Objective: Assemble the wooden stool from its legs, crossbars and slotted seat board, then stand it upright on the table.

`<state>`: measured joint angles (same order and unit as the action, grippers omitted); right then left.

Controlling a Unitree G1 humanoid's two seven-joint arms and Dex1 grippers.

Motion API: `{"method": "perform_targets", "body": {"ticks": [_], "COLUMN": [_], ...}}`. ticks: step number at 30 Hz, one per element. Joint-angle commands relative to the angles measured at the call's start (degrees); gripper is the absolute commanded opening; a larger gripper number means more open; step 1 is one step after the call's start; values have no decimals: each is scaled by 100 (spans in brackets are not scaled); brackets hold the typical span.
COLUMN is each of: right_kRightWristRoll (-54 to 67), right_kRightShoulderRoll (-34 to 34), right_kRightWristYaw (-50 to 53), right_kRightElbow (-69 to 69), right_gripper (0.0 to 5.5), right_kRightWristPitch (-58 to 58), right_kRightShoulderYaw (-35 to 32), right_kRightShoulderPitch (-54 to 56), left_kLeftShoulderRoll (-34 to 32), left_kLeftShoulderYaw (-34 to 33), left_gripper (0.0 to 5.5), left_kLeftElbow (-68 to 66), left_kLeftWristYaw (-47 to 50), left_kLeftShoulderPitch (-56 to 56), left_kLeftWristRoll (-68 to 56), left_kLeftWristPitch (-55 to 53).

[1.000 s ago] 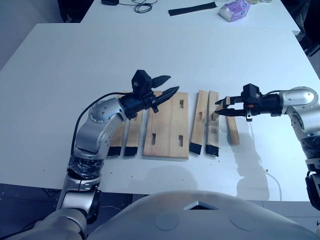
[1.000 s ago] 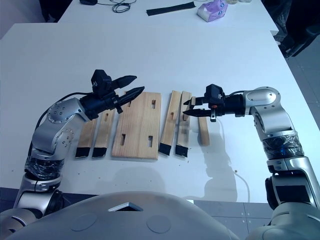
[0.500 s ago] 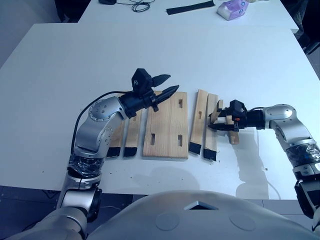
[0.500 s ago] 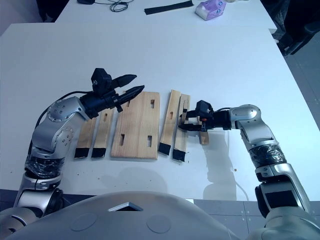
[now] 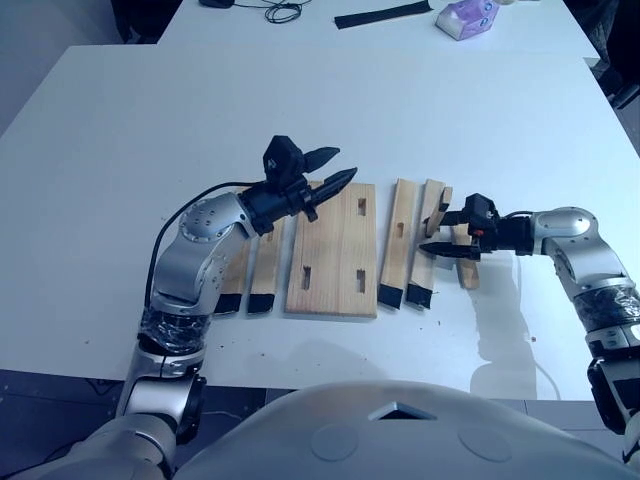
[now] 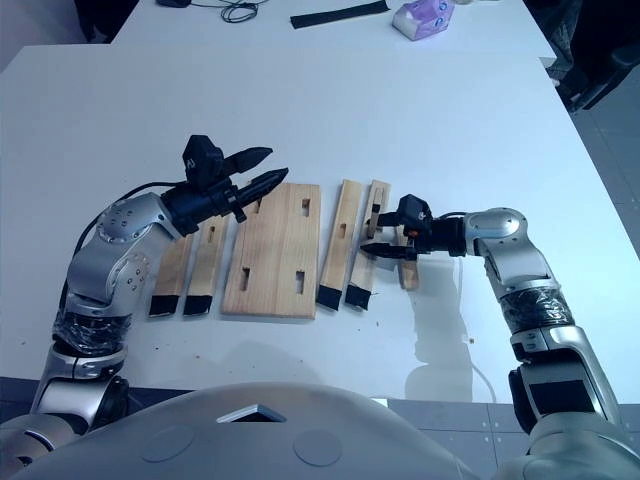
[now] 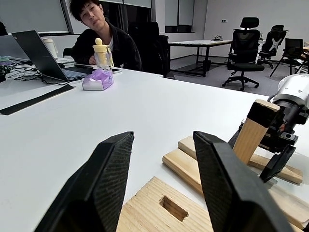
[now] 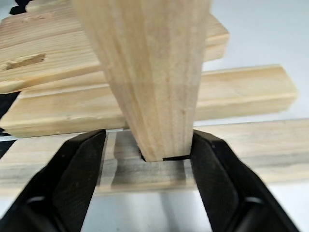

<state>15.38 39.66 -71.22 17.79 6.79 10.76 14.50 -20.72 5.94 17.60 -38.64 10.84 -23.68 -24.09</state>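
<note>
Leg (image 5: 434,203) now higher in right jaws

Right tool (image 8: 147,140) straddles cut end of wooden leg (image 8: 145,63). Black fingers (image 8: 72,183) flank wood on both sides; one finger against leg, narrow gap showing at other. Leg rises tilted away from fingers, its cut end over long plank (image 8: 270,145). Plank lies flat on white desk (image 8: 270,29), passing under fingertips. Beyond it, short bar (image 8: 241,92) with squared end, then slotted piece (image 8: 48,43) farther back. These lie close together; touching or overlapping, cannot tell. Black patch (image 8: 7,108) beside bar, nature unclear.
</note>
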Motion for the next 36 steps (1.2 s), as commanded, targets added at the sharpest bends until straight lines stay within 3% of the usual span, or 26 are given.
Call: {"method": "perform_targets", "body": {"ticks": [1, 22, 30, 36], "right_kRightWristRoll": [152, 1300, 1420, 1383], "right_kRightShoulderRoll": [102, 268, -185, -301], "right_kRightWristYaw": [82, 653, 1275, 1405], "right_kRightElbow": [-525, -3167, -3263, -3241], "right_gripper": [305, 305, 305, 264], "right_kRightWristPitch": [226, 1471, 1634, 1636], "right_kRightShoulderYaw": [-306, -1459, -1345, -1234], "right_kRightShoulderPitch": [25, -263, -186, -157], "left_kLeftShoulderRoll": [19, -7, 9, 22], "left_kLeftShoulderYaw": [-21, 18, 53, 46], "left_gripper": [229, 229, 229, 229], "left_kLeftElbow": [-83, -165, -185, -186], "left_kLeftWristYaw": [57, 82, 129, 145], "left_kLeftShoulderPitch": [126, 116, 135, 110], "left_kLeftWristRoll": [54, 139, 176, 210], "left_kLeftWristPitch": [37, 76, 52, 48]}}
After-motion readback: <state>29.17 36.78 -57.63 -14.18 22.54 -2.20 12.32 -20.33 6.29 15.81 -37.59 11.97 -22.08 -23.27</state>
